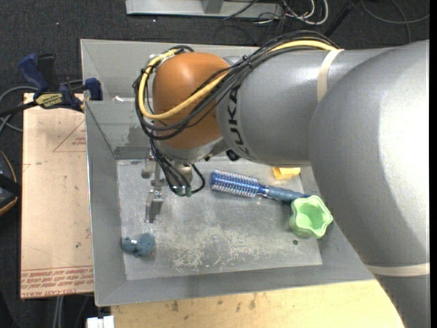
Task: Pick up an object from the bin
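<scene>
Front-left on the bin (205, 248) floor sits a small blue-grey lump (138, 244), rounded, two-lobed, lying free. It's nearest the hand (153, 207), which hangs just behind it, likely lining up; apart or together, I cannot tell. Rightwards, well apart: blue brush (249, 185), green cup (311, 216).

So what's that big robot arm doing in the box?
The grey robot arm, with its orange cover, reaches into the metal bin from the right to pick something up. Its jaws hang low over the left side of the bin floor. The closest thing to them is a small blue-grey lump near the front left corner. A blue hairbrush, a green star-shaped cup and a small yellow piece lie further right. Everything lies on the bin floor.
</scene>
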Controlling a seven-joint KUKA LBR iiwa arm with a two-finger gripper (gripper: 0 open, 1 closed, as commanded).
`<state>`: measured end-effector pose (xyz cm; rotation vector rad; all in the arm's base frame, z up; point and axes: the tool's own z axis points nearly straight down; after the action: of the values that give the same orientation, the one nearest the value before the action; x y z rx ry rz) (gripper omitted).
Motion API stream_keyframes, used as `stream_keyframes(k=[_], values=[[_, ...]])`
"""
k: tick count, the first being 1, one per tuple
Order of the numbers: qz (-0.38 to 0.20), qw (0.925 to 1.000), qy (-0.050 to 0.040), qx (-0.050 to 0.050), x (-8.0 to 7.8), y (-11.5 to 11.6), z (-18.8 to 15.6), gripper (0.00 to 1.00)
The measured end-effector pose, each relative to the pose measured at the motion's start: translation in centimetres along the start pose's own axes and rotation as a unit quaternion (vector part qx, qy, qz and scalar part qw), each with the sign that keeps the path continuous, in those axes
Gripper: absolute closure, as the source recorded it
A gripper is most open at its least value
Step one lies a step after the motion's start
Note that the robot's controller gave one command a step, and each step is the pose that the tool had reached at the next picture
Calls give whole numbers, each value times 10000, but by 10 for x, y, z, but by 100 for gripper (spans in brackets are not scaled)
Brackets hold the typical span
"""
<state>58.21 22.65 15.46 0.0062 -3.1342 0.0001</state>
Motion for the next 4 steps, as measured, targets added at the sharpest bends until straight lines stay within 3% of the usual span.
stream_keyframes(k=[1,2,3,4], values=[[1639,9864,-72,-32,50,21,80,0],[2199,9755,-20,-7,103,22,55,0],[3160,9488,-32,-14,94,20,56,0],[3788,9255,-55,-9,96,19,80,0]])
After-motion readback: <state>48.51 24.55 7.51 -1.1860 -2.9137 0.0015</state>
